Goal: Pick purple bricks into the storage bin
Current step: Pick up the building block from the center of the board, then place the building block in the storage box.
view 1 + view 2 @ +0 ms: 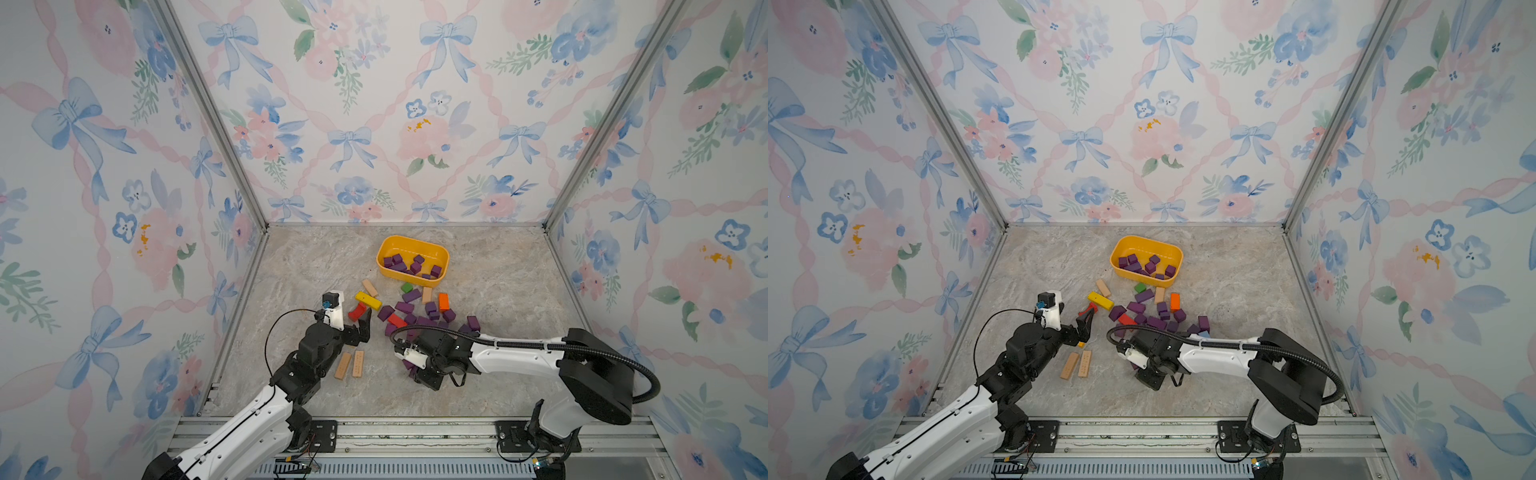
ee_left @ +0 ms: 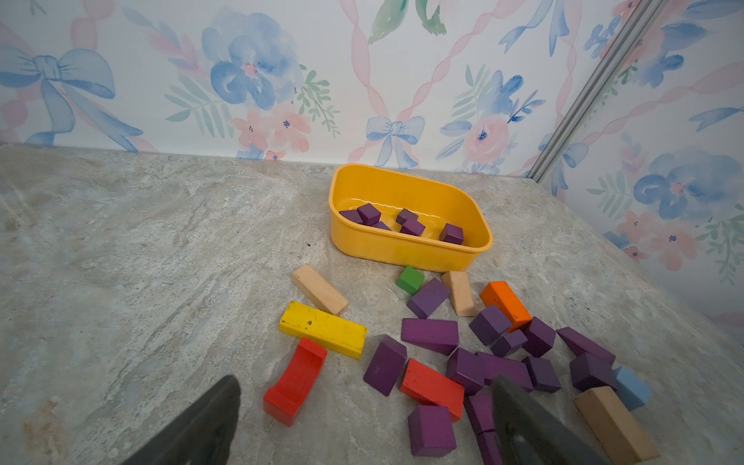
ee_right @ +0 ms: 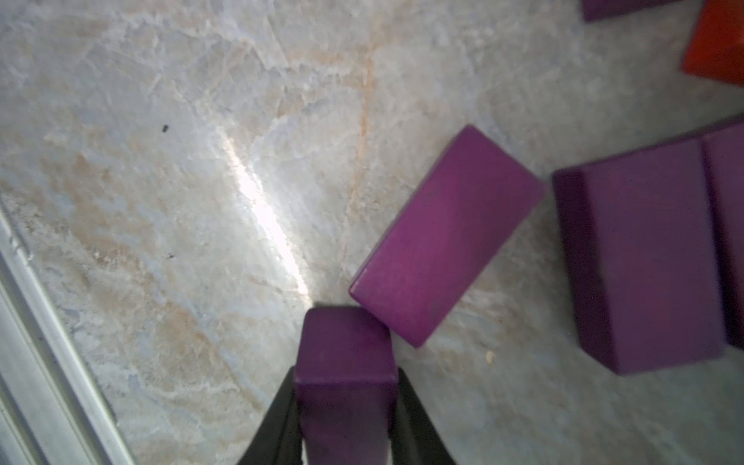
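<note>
1. The right gripper point(image 3: 346, 372) is squeezing a purple brick point(image 3: 345, 346) between both fingers, low over the table point(image 3: 161, 201) near its front edge, with another purple block lying just beside it.
2. Two tan bars point(image 1: 343, 365) are lying side by side between the arms.
3. The left gripper point(image 2: 364, 384) is hovering with its jaws spread wide, gripping nothing, next to a red arch point(image 2: 296, 378).
4. Loose purple bricks point(image 1: 404, 307) are lying mid-table, mixed with coloured blocks point(image 1: 368, 300).
5. The bin point(image 2: 402, 251) is sitting farthest back, holding several more purple ones.
</note>
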